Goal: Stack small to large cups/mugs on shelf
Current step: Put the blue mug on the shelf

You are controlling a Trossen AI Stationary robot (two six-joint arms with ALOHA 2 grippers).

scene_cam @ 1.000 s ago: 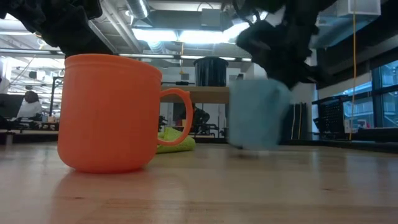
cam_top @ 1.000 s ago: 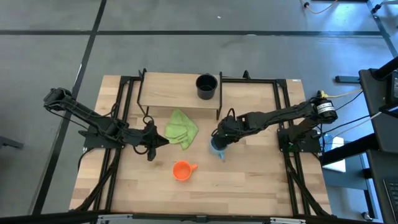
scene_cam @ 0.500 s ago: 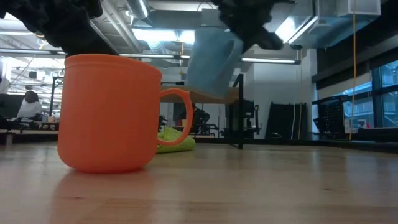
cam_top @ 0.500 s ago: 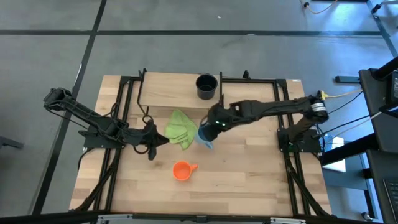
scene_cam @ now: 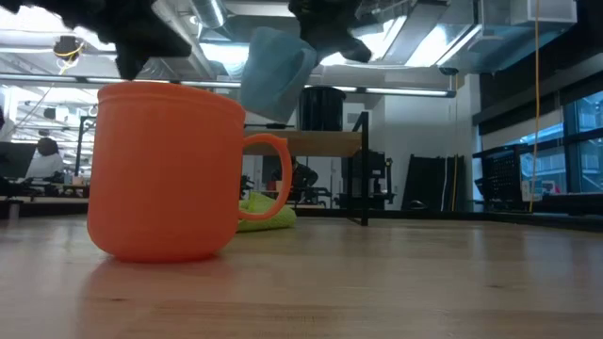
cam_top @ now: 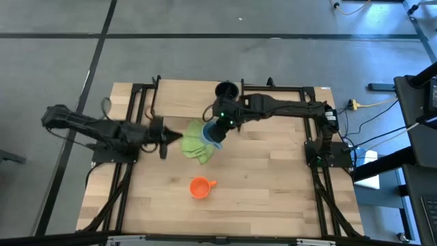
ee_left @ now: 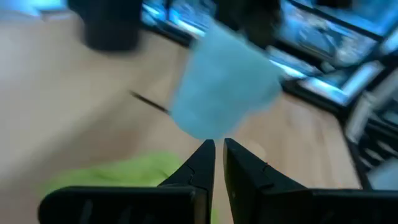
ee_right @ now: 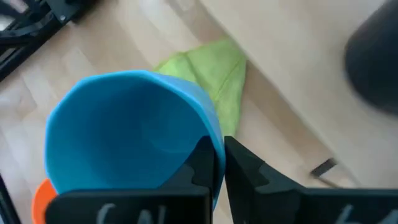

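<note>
1 mug (cam_top: 227,94) stands on the shelf (cam_top: 184,101) at the table's (cam_top: 273,184) rear. A cloth (cam_top: 194,142) lies before the shelf; a second mug (cam_top: 199,187) stands nearer the front edge.

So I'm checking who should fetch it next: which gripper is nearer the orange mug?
Roughly even, the left slightly nearer. The left gripper hovers up-left of the orange mug; the right gripper, holding the light blue mug, is above the green cloth.
</note>
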